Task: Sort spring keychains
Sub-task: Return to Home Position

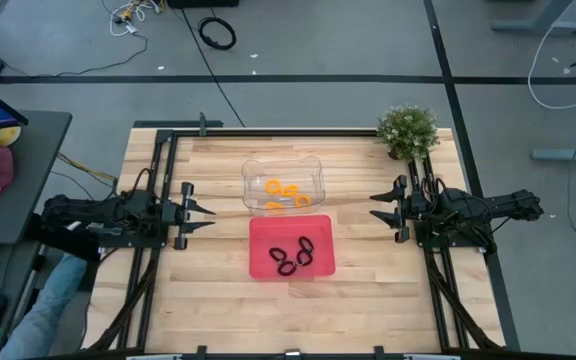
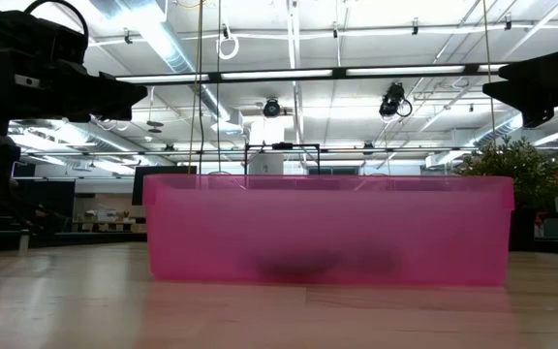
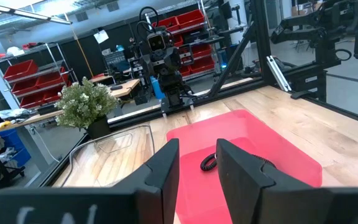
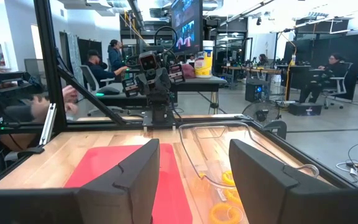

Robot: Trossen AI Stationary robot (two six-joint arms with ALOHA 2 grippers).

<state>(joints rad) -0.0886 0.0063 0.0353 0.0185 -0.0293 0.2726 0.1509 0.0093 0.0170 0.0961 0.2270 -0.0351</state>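
Four black spring keychains [image 1: 294, 257] lie in the red tray [image 1: 264, 234] at the table's middle; one shows in the left wrist view [image 3: 209, 163]. Several orange spring keychains [image 1: 286, 193] lie in the clear tray [image 1: 250, 176] just beyond it, also visible in the right wrist view [image 4: 228, 198]. My left gripper [image 1: 206, 212] hovers open at the table's left, level with the gap between the trays. My right gripper [image 1: 378, 207] hovers open at the table's right, facing it. Neither touches anything.
A small potted plant [image 1: 408, 131] stands at the table's far right corner. A black frame [image 1: 168, 135] runs along the table's edges. In the low view the red tray's wall [image 2: 327, 228] fills the middle. People sit in the room beyond the table.
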